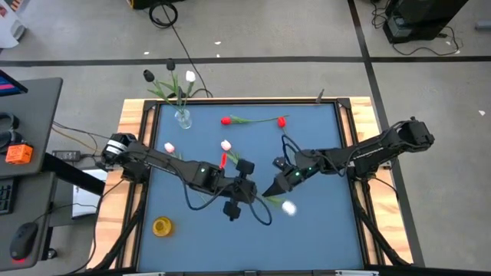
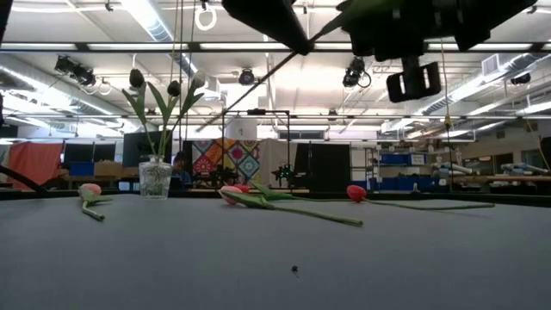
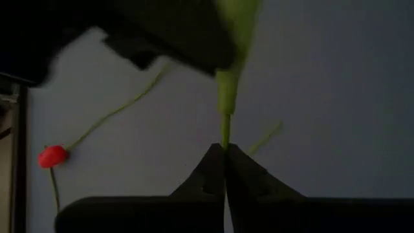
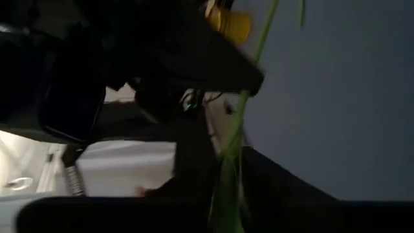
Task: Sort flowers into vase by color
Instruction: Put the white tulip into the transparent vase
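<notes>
A hand-over between the arms is in progress above the middle of the blue table [image 1: 322, 230]. The left gripper [image 1: 257, 196] is pinching the thin green stem [image 3: 226, 103] of a white tulip [image 1: 288, 207], its fingertips [image 3: 210, 169] pressed together on the stem as the left wrist view shows. The right gripper [image 1: 270, 191] is meeting it from the other side, with the same stem running between its fingers [image 4: 194, 188]; whether it is gripping or releasing cannot be told (the stem hides the gap in the right wrist view).

The flower head is hanging just beside both grippers, clear of the table surface. The glass vase [image 1: 182, 117] is standing at the far left corner and is already holding white and dark tulips [image 1: 189, 77].

Judged next move: the right arm should be letting go fully before the left arm is carrying the stem toward the vase, lower end first. Two red tulips [image 1: 226, 120] and two pink ones [image 1: 169, 147] are lying on the table, not yet sorted. A yellow roll [image 1: 162, 225] is sitting near the front left.
</notes>
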`<act>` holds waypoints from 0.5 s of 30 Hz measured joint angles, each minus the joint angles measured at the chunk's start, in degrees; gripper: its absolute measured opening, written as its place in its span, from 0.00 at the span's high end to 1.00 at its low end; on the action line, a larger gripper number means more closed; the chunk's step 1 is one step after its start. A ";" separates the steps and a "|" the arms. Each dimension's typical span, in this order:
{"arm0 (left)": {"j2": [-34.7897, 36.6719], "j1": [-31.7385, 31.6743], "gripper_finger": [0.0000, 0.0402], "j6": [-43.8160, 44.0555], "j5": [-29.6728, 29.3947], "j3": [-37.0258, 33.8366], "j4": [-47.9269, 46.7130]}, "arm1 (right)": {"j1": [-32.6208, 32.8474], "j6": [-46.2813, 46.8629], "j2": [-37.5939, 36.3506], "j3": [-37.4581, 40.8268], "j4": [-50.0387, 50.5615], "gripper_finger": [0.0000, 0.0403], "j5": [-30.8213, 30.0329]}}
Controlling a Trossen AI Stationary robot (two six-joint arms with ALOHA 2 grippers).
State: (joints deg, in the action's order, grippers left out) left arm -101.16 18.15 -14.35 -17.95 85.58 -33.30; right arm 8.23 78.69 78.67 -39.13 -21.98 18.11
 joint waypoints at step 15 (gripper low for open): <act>3.13 2.67 1.00 3.65 3.26 -3.70 -7.28 | -4.10 -11.21 -8.79 -0.02 10.46 0.51 -9.53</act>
State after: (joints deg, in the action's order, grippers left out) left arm -98.03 20.82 -10.70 -14.68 81.88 -40.58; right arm 4.13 67.48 69.89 -39.16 -11.52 8.58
